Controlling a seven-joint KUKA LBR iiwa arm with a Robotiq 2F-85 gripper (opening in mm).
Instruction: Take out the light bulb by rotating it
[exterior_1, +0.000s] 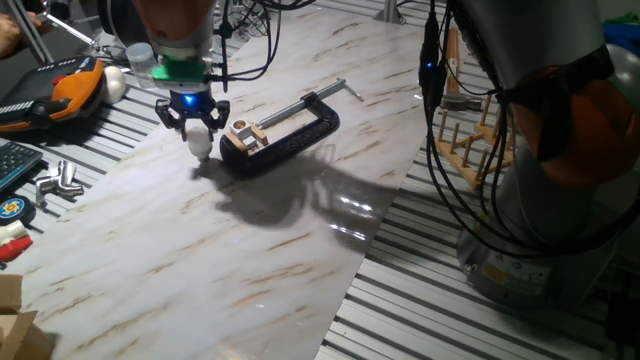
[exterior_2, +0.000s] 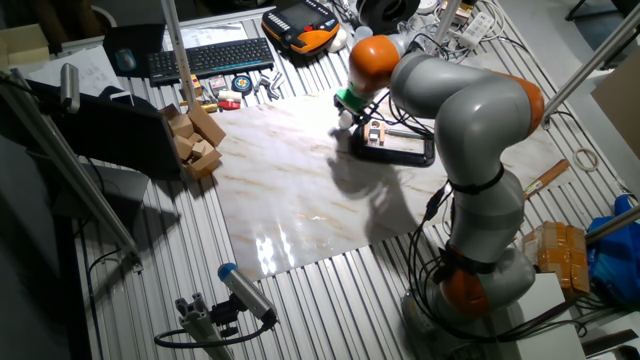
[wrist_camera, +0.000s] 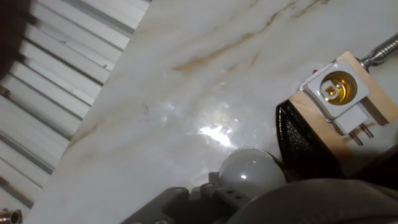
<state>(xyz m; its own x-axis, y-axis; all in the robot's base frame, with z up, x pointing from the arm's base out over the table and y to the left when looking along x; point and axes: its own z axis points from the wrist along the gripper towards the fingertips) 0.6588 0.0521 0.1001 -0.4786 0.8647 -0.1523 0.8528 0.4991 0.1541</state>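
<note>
The gripper (exterior_1: 197, 128) hung just above the marble board (exterior_1: 240, 250), fingers clamped on the light bulb (exterior_1: 200, 141), which poked out below the fingertips. Right beside it sat the empty socket (wrist_camera: 339, 92) on its wooden block (exterior_1: 246, 135), held in the black C-clamp (exterior_1: 285, 130).

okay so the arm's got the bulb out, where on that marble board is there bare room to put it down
The marble board is bare across its whole near half, from the C-clamp down to the near edge, and on the strip beyond the clamp. It is crowded only by the clamp, where the gripper holds the light bulb beside the empty socket.
</note>
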